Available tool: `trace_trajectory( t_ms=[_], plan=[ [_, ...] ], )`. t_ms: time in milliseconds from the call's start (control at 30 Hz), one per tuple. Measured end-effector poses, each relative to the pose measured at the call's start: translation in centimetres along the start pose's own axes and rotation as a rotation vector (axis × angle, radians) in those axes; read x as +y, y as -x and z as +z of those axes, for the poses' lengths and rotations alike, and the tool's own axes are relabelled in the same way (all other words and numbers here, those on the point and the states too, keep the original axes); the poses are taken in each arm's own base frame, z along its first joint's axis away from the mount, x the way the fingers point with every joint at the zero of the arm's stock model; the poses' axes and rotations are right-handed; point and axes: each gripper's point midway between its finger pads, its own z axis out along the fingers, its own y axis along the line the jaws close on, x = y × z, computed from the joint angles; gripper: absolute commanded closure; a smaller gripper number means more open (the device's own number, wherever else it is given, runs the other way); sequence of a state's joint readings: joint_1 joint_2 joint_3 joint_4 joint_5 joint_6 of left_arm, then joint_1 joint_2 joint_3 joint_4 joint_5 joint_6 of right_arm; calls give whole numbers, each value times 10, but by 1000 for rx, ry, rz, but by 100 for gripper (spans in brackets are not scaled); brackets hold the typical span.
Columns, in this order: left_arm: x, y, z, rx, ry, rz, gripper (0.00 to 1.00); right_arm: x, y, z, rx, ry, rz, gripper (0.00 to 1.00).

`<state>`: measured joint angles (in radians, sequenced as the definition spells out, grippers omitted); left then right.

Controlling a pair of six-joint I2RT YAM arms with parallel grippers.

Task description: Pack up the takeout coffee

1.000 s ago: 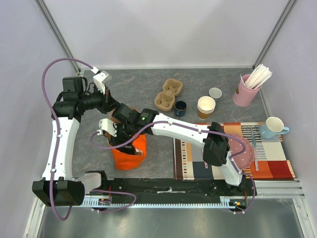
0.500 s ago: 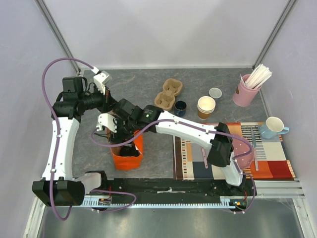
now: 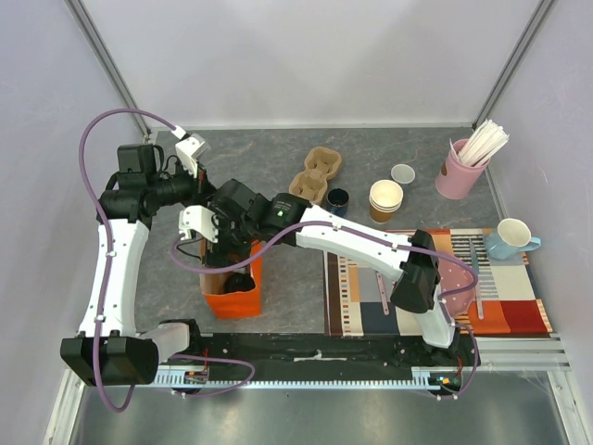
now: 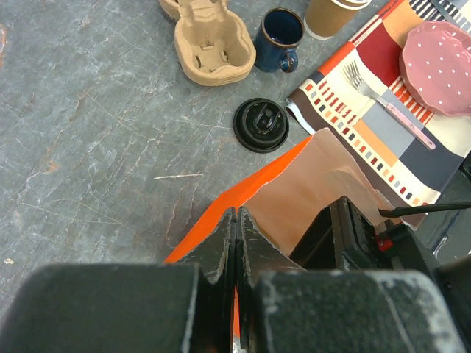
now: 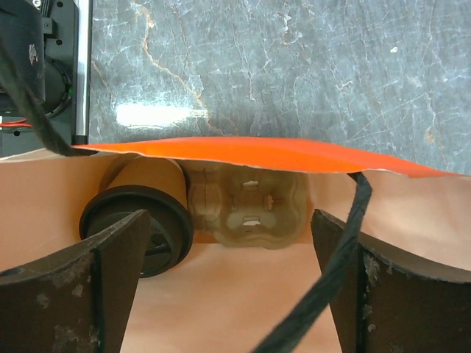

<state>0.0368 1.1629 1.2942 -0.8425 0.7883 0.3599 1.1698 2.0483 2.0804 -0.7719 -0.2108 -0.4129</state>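
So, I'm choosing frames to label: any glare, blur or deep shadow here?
Right wrist: glare patch on the table, near fingers soft, cup sharp. Left wrist: left gripper blurred and dark, rest crisp. Top: even light, bag inside shadowed.

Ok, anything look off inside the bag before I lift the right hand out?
No: the takeout coffee stands upright, its brown side in view, sitting in a pocket of the cardboard carrier, low in the orange bag. No spill visible. The right hand is open.
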Motion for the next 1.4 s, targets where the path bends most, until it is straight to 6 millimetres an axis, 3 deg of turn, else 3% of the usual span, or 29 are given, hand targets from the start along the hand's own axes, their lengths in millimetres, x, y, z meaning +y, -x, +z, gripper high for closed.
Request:
trace_trajectory(
  t_ms=[633, 967, 1400],
  plan=[
    [0, -2, 1, 5, 0, -3, 98, -8, 27, -31, -83, -51, -18, 2],
    [0, -3, 1, 5, 0, -4, 98, -31, 56, -65, -200, -172, -5, 2],
    [0, -3, 1, 6, 0, -4, 98, -55, 69, -90, -285, -305, 38, 2]
  ],
)
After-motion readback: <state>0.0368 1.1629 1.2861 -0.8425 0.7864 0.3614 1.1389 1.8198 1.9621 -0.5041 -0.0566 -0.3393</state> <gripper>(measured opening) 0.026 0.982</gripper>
